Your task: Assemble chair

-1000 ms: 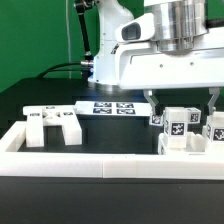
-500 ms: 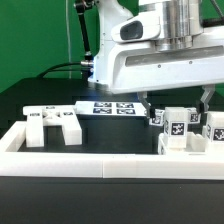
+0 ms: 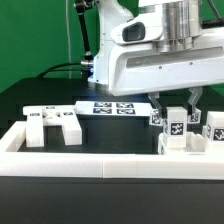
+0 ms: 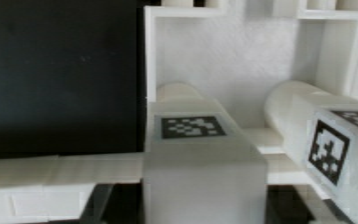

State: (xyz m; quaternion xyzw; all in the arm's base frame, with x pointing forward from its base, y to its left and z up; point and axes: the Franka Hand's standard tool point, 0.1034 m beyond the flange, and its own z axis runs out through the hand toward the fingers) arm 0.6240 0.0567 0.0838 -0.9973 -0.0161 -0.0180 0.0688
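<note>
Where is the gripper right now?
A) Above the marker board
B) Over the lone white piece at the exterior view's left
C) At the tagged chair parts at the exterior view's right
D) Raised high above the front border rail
C: the gripper is low at the exterior view's right, its fingers closed in on either side of the top of the tagged chair parts, well aside from the marker board.

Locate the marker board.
Exterior view: the marker board lies flat mid-table, between the white chair part on the view's left and the gripper on its right.
</note>
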